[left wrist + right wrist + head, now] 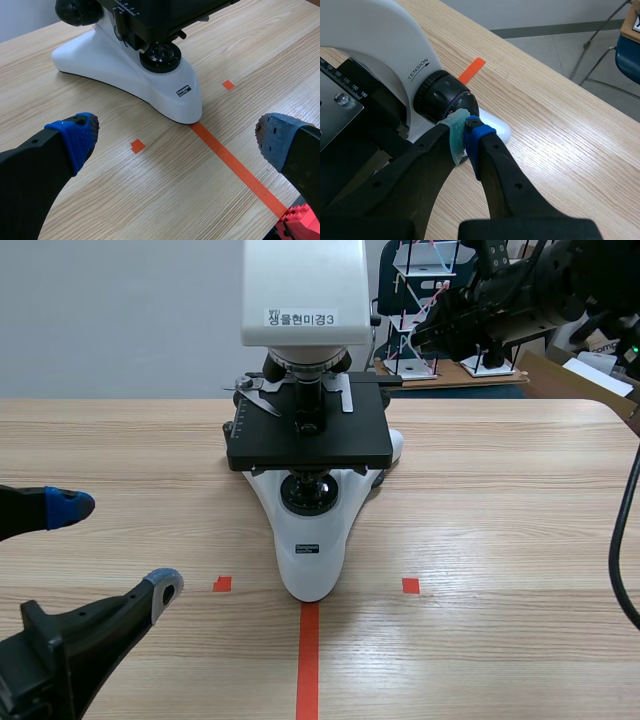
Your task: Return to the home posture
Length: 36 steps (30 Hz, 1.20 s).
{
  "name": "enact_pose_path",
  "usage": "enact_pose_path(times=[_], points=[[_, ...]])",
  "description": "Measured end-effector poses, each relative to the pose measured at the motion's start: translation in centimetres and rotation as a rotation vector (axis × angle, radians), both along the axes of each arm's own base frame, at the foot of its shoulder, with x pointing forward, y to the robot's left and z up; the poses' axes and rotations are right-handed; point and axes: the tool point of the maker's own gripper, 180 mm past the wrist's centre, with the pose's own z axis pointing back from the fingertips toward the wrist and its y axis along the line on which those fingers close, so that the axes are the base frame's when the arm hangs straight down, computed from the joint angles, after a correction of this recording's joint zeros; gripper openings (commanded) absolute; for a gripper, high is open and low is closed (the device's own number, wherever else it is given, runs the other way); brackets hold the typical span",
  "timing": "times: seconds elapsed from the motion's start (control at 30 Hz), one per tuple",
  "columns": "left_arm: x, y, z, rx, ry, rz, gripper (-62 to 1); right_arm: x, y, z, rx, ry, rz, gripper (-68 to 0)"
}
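Observation:
A white and black microscope stands in the middle of the wooden table. My left gripper rests low at the near left, open, with one blue and one grey pad and nothing between them. In the left wrist view this gripper points at the microscope base, a short way ahead of it. My right arm is raised at the back right. In the right wrist view the right gripper is shut on nothing, its pad tips in the air, clear of the black focus knob on the microscope arm.
A red studded block shows by the left gripper's right finger. Behind the table stand white frame models and a cardboard box. The table's far edge and a blue chair lie beyond the right gripper.

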Motion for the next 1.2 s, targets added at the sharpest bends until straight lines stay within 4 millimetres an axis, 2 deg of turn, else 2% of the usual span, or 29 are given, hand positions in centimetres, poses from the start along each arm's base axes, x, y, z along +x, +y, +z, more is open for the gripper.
enact_pose_path(times=[0.67,0.77,0.93,1.1,1.2], points=[[0.0,0.0,0.0,0.0,0.0,0.0,1.4,-0.1,0.1,-0.1,0.007,-0.003,0.001,-66.7],[0.0,0.0,0.0,0.0,0.0,0.0,1.4,-0.1,0.1,0.0,0.013,-0.008,0.001,-60.3],[0.0,0.0,0.0,0.0,0.0,0.0,1.4,-0.9,-0.4,1.6,0.036,-0.134,-0.009,-45.2],[0.0,0.0,0.0,0.0,0.0,0.0,1.4,-4.3,-2.7,1.9,-0.017,-0.278,-0.027,-23.8],[0.0,0.0,0.0,0.0,0.0,0.0,1.4,-7.2,-3.0,1.3,-0.03,-0.334,-0.015,-11.7]])
